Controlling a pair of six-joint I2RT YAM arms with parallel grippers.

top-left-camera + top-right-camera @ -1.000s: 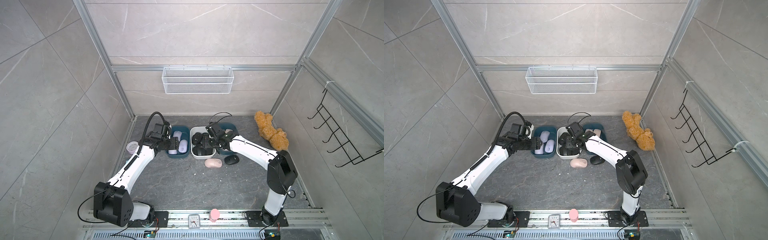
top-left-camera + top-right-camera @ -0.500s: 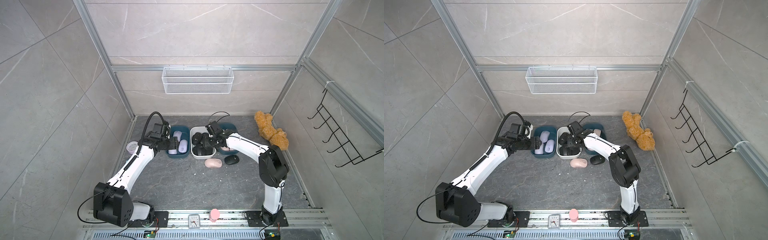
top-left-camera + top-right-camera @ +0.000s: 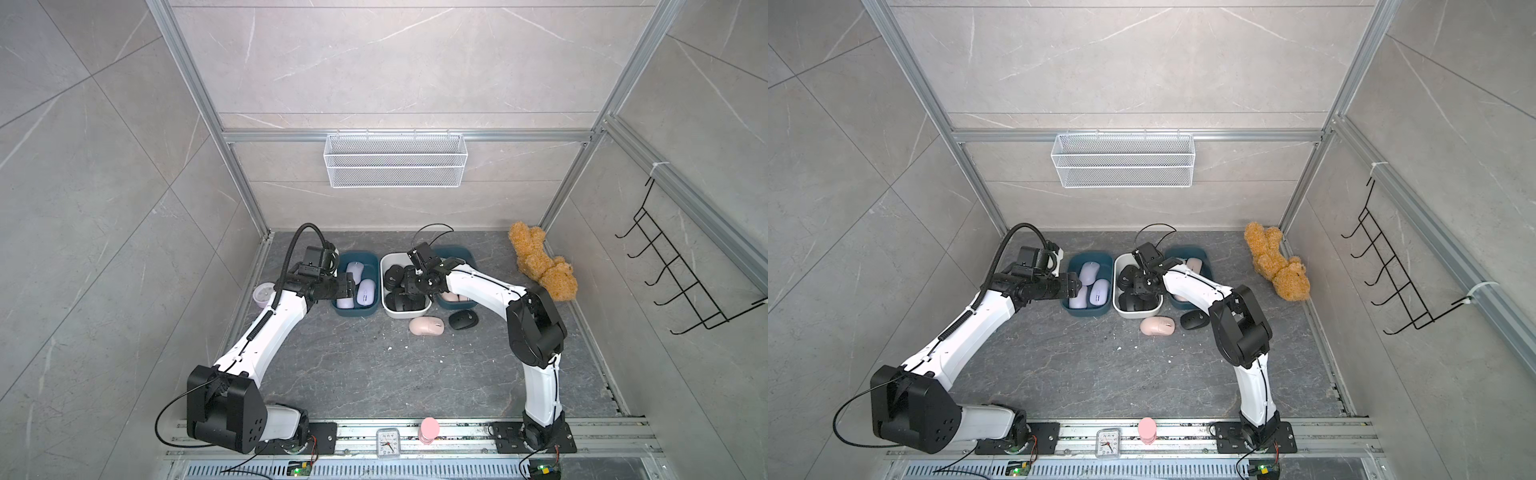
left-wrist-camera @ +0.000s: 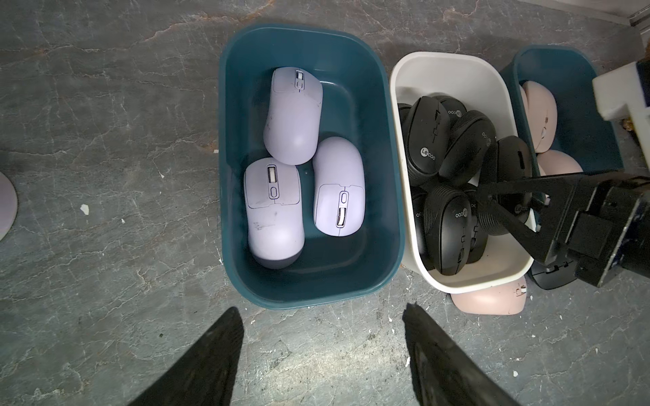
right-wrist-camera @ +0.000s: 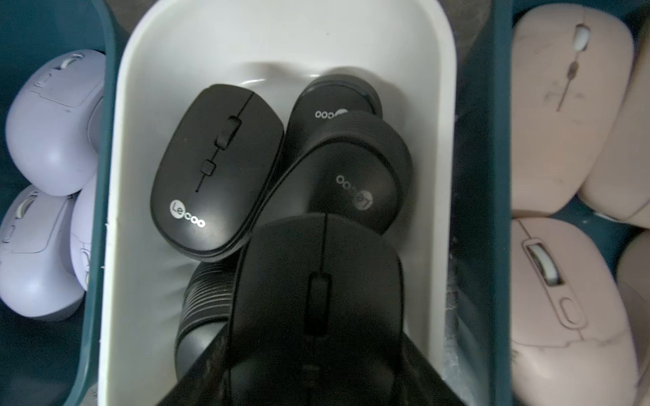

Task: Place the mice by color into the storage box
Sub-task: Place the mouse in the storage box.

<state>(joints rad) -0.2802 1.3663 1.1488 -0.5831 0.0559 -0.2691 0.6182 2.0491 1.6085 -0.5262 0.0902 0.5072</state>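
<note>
Nearest, a loose pink mouse [image 3: 426, 326] and a stray black mouse [image 3: 463, 319] lie side by side on the bench [image 3: 353, 374], just in front of the white bin [image 4: 397, 140]. Left hand [image 4: 320, 313] hovers with its fingers apart and empty at the near rim of the left teal bin [image 4: 225, 140], which has three purple mice [image 4: 292, 116] inside. Right hand [image 4: 487, 198], over the white bin's pile of black mice [image 5: 218, 158], is clamped on a black mouse [image 5: 316, 281]; pink mice [image 5: 562, 105] fill the right teal bin [image 4: 562, 63] beside it.

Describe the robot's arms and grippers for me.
Left arm and right arm: white rounded links, black joints. A ribbed black hose follows the left; a thin black cable loops at the right wrist. Left gripper and right gripper: black tapering fingers.
</note>
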